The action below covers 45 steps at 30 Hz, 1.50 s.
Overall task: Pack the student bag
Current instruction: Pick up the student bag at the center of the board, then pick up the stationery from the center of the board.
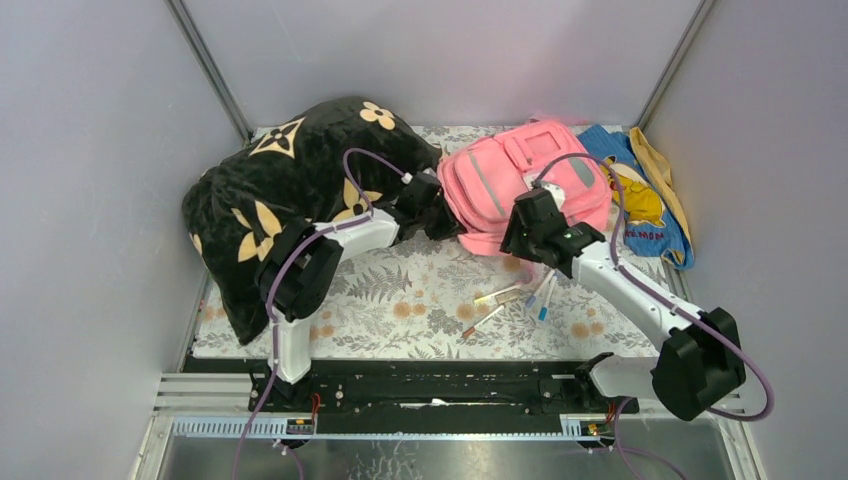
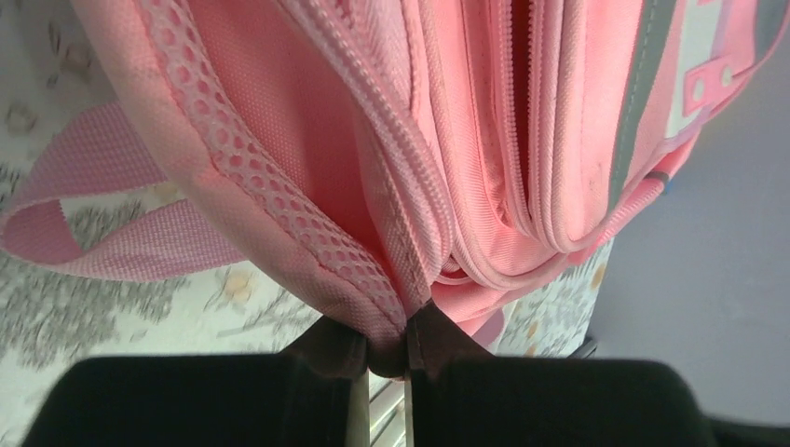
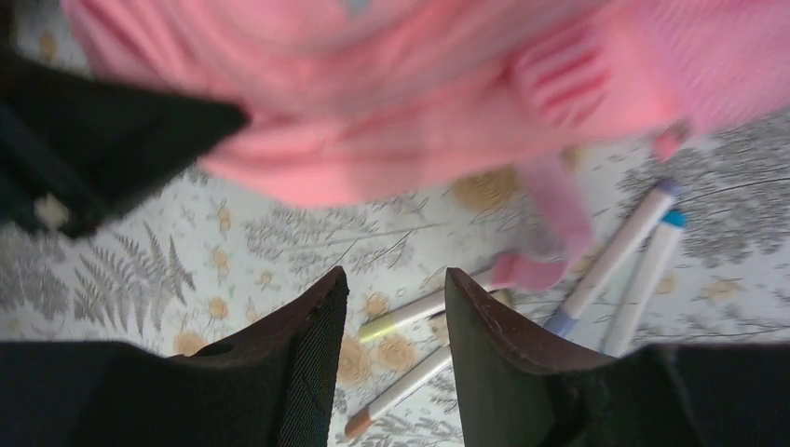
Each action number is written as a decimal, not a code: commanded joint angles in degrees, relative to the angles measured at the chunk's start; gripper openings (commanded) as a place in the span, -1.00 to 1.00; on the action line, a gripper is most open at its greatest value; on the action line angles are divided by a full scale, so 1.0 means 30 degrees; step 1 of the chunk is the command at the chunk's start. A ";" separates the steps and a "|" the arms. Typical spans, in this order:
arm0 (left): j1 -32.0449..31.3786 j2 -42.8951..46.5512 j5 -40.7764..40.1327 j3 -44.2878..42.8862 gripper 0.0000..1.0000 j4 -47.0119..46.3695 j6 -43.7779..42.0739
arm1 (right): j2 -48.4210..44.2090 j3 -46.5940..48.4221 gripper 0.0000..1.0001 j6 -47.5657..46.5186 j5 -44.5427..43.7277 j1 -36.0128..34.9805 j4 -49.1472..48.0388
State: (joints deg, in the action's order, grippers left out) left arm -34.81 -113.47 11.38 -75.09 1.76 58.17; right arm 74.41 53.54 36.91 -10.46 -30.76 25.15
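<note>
Student bag [image 1: 500, 175] sits at the far side of the table [image 1: 400, 290], between the black pillow [image 1: 290, 190] and the blue cloth [image 1: 650, 215]. It lies front face up with its long axis roughly left-right; can't tell which end is the top. Left gripper [image 2: 396, 335] is clenched on the bag's fabric edge beside a zip, at its left end. Right gripper [image 3: 396, 279] is at the bag's near edge, jaws parted and holding nothing, above the pens [image 1: 520, 295].
</note>
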 commanded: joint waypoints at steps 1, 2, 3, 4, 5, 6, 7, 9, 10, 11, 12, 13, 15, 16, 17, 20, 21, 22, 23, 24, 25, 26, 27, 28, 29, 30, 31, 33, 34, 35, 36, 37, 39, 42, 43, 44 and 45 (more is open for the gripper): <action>-0.0627 0.2177 0.2208 0.1381 -1.00 0.0144 -0.1508 | -0.0870 0.0729 0.01 -0.0978 -0.2279 0.1055 0.1169; -0.0616 0.2375 0.1997 0.1375 -1.00 0.0691 -0.1987 | -0.0858 0.0893 0.01 -0.1193 -0.2534 0.1158 0.1257; -0.0615 0.2524 0.1883 0.1225 -1.00 0.1342 -0.2457 | -0.0776 0.1078 0.01 -0.1517 -0.2675 0.1266 0.1333; -0.0600 0.2624 0.2062 0.1063 -1.00 0.1877 -0.2926 | -0.0630 0.1292 0.01 -0.1809 -0.2766 0.1309 0.1383; -0.0613 0.2695 0.2352 0.0937 -1.00 0.2355 -0.3347 | -0.0436 0.1524 0.02 -0.2194 -0.2854 0.1325 0.1412; -0.0614 0.2791 0.2597 0.0998 -1.00 0.2645 -0.3575 | -0.0152 0.1783 0.02 -0.2934 -0.2573 0.1334 0.1294; -0.0614 0.2961 0.2690 0.1192 -1.00 0.2700 -0.3670 | 0.0228 0.2127 0.02 -0.3755 -0.1819 0.1343 0.1089; -0.0614 0.3226 0.2459 0.1612 -0.39 0.2609 -0.3853 | 0.1189 0.3107 0.05 -0.4780 -0.0774 0.1320 0.1091; -0.0600 0.3246 0.2164 0.1697 -0.05 0.2673 -0.3913 | 0.1656 0.3582 0.06 -0.5154 -0.0569 0.1304 0.1093; -0.0572 0.3234 0.1911 0.1632 0.09 0.2817 -0.3958 | 0.2084 0.4091 0.07 -0.5216 -0.0774 0.1303 0.1218; -0.0536 0.3265 0.1744 0.1542 0.14 0.2919 -0.4018 | 0.2331 0.4426 0.07 -0.5150 -0.0958 0.1305 0.1252; -0.0495 0.3368 0.1547 0.1465 0.18 0.3085 -0.4084 | 0.2403 0.4611 0.07 -0.4889 -0.1442 0.1295 0.1366; -0.0519 0.3872 0.0743 0.1371 0.23 0.3489 -0.4326 | 0.1816 0.4063 0.05 -0.4149 -0.2405 0.1694 0.1355; -0.0540 0.4305 0.0283 0.1480 0.25 0.3578 -0.4474 | 0.1276 0.3525 0.05 -0.3852 -0.2469 0.2303 0.1295; -0.0547 0.4776 -0.0214 0.1615 0.26 0.3691 -0.4650 | 0.0487 0.2920 0.02 -0.3599 -0.2352 0.3086 0.1291; -0.0956 0.6275 -0.1782 0.1762 0.29 0.4343 -0.5774 | -0.1389 0.1296 -0.02 -0.2336 -0.2441 0.5300 0.2447; -0.1316 0.6681 -0.2589 0.1566 0.30 0.4783 -0.6289 | -0.1937 0.0722 -0.02 -0.1893 -0.2426 0.5720 0.2812; -0.1839 0.6967 -0.3415 0.1325 0.31 0.5252 -0.6745 | -0.2438 0.0171 -0.02 -0.1369 -0.2435 0.5843 0.3220; -0.2129 0.7196 -0.4133 0.1061 0.34 0.5746 -0.7073 | -0.2786 -0.0232 -0.02 -0.0491 -0.2667 0.5872 0.3952; -0.2599 0.7328 -0.4629 0.0804 0.39 0.6097 -0.7311 | -0.3115 -0.0703 -0.03 0.0315 -0.2776 0.5887 0.4662; -0.2880 0.7443 -0.4831 0.0615 0.44 0.6321 -0.7477 | -0.3478 -0.1227 -0.04 0.1104 -0.2845 0.5904 0.5235; -0.3121 0.7545 -0.4808 0.0500 0.49 0.6418 -0.7582 | -0.3875 -0.1856 -0.04 0.1708 -0.2857 0.5895 0.5592; -0.3293 0.7652 -0.4659 0.0467 0.53 0.6401 -0.7573 | -0.4328 -0.2657 -0.05 0.2124 -0.2717 0.5912 0.5574; -0.3436 0.7714 -0.4454 0.0445 0.54 0.6355 -0.7520 | -0.4707 -0.3412 -0.05 0.2315 -0.2277 0.5892 0.5348; -0.3516 0.7711 -0.4190 0.0471 0.55 0.6247 -0.7452 | -0.4985 -0.4173 -0.05 0.2306 -0.1665 0.5897 0.4902; -0.3581 0.7703 -0.3952 0.0518 0.55 0.6160 -0.7399 | -0.5074 -0.4806 -0.05 0.2290 -0.1106 0.5901 0.4583; -0.3622 0.7600 -0.3885 0.0561 0.55 0.6061 -0.7340 | -0.5071 -0.5387 -0.05 0.2193 -0.0589 0.5909 0.4108; -0.3659 0.7374 -0.3283 0.0603 0.55 0.5939 -0.7390 | -0.4864 -0.6195 -0.06 0.2054 -0.0098 0.5890 0.3432; -0.3661 0.7240 -0.3172 0.0579 0.54 0.5971 -0.7443 | -0.4659 -0.6330 -0.06 0.1951 0.0098 0.5889 0.3089; -0.3676 0.7165 -0.3092 0.0532 0.54 0.5972 -0.7486 | -0.4499 -0.6380 -0.06 0.1817 0.0192 0.5893 0.2866; -0.3685 0.7078 -0.3016 0.0511 0.54 0.5975 -0.7495 | -0.4325 -0.6371 -0.06 0.1607 0.0222 0.5893 0.2619; -0.3686 0.7016 -0.2959 0.0501 0.54 0.5972 -0.7522 | -0.4146 -0.6363 -0.06 0.1434 0.0295 0.5890 0.2386; -0.3691 0.6968 -0.2965 0.0452 0.54 0.5972 -0.7525 | -0.3720 -0.6381 -0.06 0.1280 0.0322 0.5890 0.2049; -0.3691 0.6902 -0.2960 0.0464 0.53 0.5923 -0.7468 | -0.3203 -0.6509 -0.07 0.1206 0.0496 0.5882 0.1704; -0.3691 0.6910 -0.2959 0.0452 0.53 0.5892 -0.7452 | -0.3149 -0.6670 -0.07 0.1230 0.0617 0.5896 0.1440; -0.3691 0.6918 -0.2956 0.0468 0.53 0.5889 -0.7465 | -0.3105 -0.6799 -0.08 0.1233 0.0641 0.5886 0.1247; -0.3691 0.6886 -0.2955 0.0478 0.53 0.5866 -0.7463 | -0.2986 -0.6944 -0.07 0.1204 0.0666 0.5889 0.1039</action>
State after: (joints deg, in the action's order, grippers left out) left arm -45.89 -92.36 2.28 -72.93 20.12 36.91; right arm 64.71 33.47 40.88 -9.39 -12.80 31.90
